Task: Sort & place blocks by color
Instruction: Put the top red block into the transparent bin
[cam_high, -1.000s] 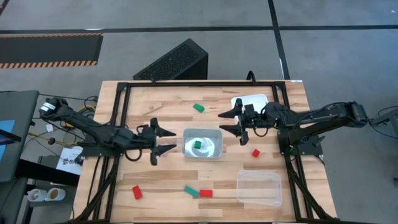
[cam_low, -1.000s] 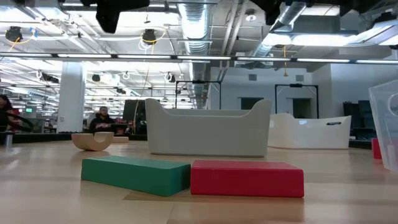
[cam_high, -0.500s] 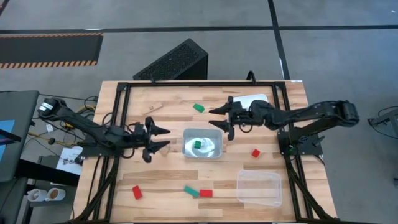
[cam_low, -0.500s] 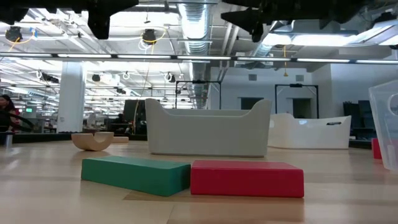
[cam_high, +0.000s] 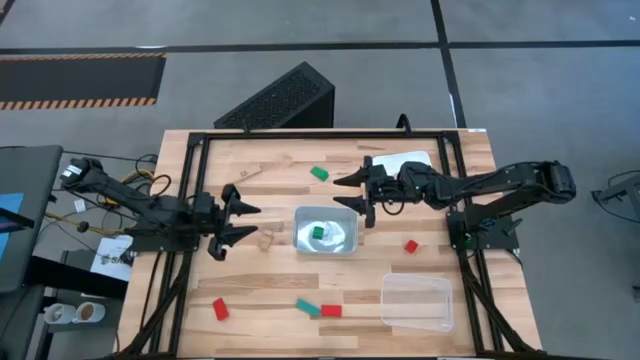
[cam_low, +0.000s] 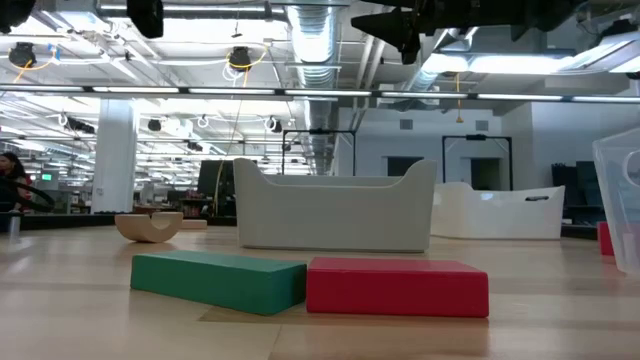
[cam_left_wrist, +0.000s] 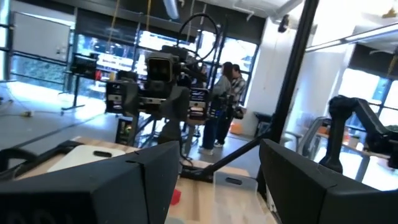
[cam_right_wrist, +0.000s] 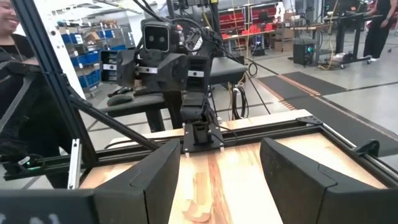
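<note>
Both claws are spread and empty: left claw (cam_high: 237, 222) beside a wood block (cam_high: 267, 238), right claw (cam_high: 352, 191) near a green block (cam_high: 319, 173). Blocks lie scattered on the counter (cam_high: 270, 285); next comes a descent and pinch.

We see a light wooden table (cam_high: 270, 285) carrying a silvery tray (cam_high: 326, 231), a white tray (cam_high: 408, 161), a clear tray (cam_high: 416, 301), scattered red blocks (cam_high: 220, 309), green blocks (cam_high: 319, 173), and plain wood blocks (cam_high: 249, 172).
</note>
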